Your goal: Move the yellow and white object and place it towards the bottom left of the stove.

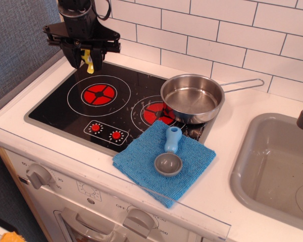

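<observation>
My black gripper [87, 59] hangs above the far left corner of the stove [116, 108], a black glossy cooktop with a grey rim and two red burners. It is shut on the yellow and white object [88, 61]. Only the object's yellow parts and a whitish patch show between the fingers. The rest is hidden by the gripper. The object is held in the air, clear of the stove top, above the back edge of the left burner [98, 94].
A steel pan [192, 98] sits on the right burner, its handle pointing right. A blue cloth [164, 161] with a blue-handled grey scoop [169, 156] lies at the stove's front right. A grey sink [278, 171] is at the right. White tiles form the back wall.
</observation>
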